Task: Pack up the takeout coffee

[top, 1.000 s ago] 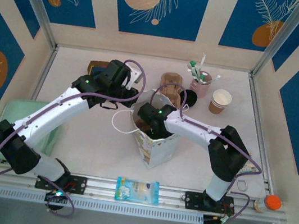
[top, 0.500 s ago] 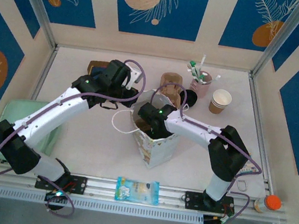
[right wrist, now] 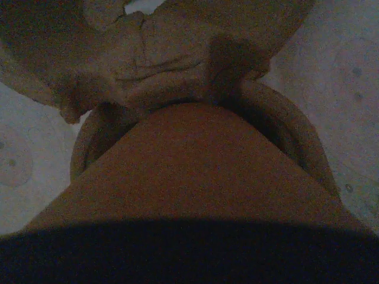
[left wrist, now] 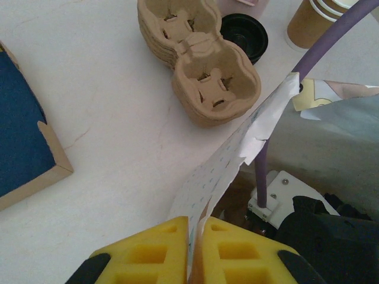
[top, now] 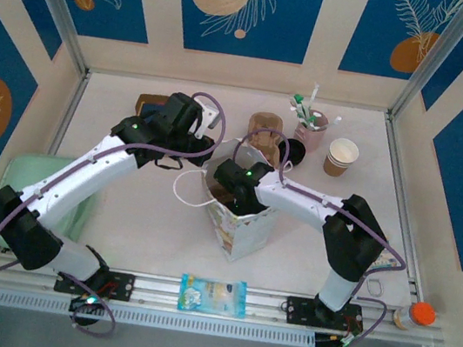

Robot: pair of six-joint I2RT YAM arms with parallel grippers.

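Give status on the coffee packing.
Done: bag stands open, left hand pinching its rim. In hand: right hand is down inside the bag with the cup sitting in a carrier ring; gripped or released is unclear. Remaining: withdraw, let go of bag.

Right hand (top: 231,188) buried in bag (top: 249,231); cup (right wrist: 195,165) dim, perhaps held.

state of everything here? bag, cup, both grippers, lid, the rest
paper bag: upright, mouth open, rim pinched
left gripper: shut on the paper bag's rim
right gripper: inside the paper bag, grip unclear
takeout coffee: in the paper bag, base at a brown ring
cup carriers: stacked, empty
black lid: loose, on no cup
cup stack: upright, nested
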